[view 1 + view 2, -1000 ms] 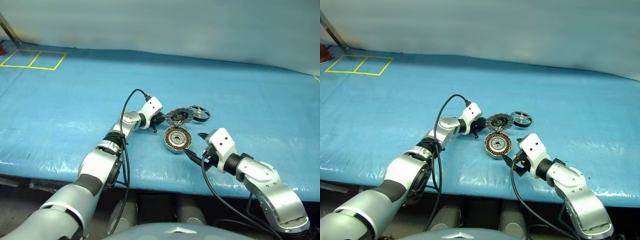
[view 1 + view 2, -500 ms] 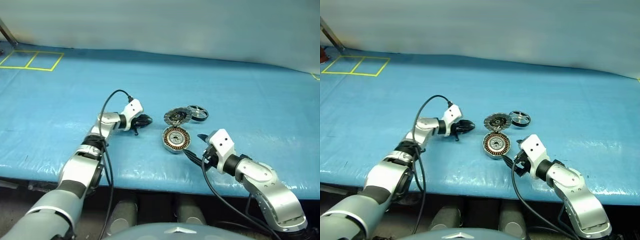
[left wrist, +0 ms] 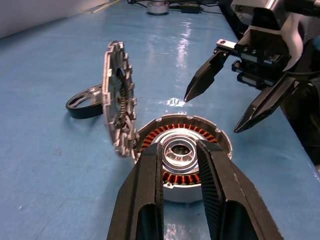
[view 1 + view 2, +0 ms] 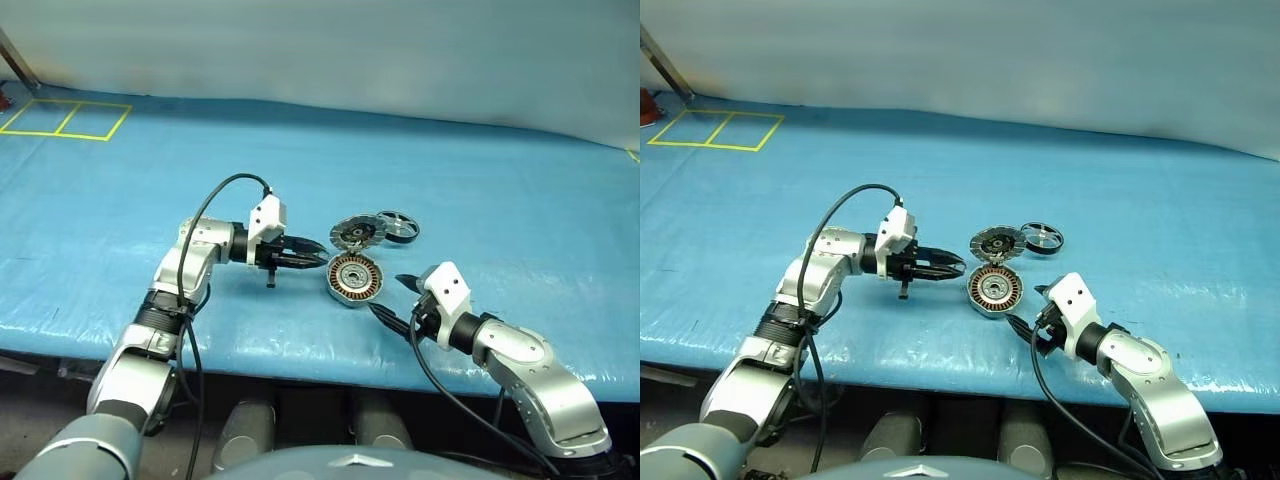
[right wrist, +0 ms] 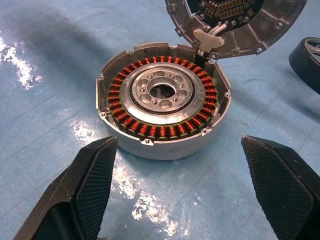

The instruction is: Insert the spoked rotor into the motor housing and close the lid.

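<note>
The motor housing (image 4: pixel 353 278) lies on the blue table, a silver can with copper windings (image 5: pixel 150 129) around a bare hub. Its lid (image 4: pixel 357 233) stands tilted open on a hinge at the far rim. The spoked rotor (image 4: pixel 398 226) lies flat just right of the lid. My left gripper (image 4: pixel 315 257) hovers left of the housing and points right at it, its fingers (image 3: pixel 150 180) narrowly open with nothing between them. My right gripper (image 4: pixel 392 297) sits low at the housing's near right, wide open and empty, and its fingers (image 5: pixel 85 185) stop short of the can without touching it.
A blue sheet (image 4: pixel 520 200) covers the whole table, and its front edge runs close below both arms. Yellow tape squares (image 4: pixel 65 118) mark the far left corner. A black cable (image 4: pixel 215 200) loops above my left forearm.
My left gripper has pulled back from the lid toward the left, risen a little and swung round to point right at the housing. The lid stays open. The right gripper has hardly moved.
</note>
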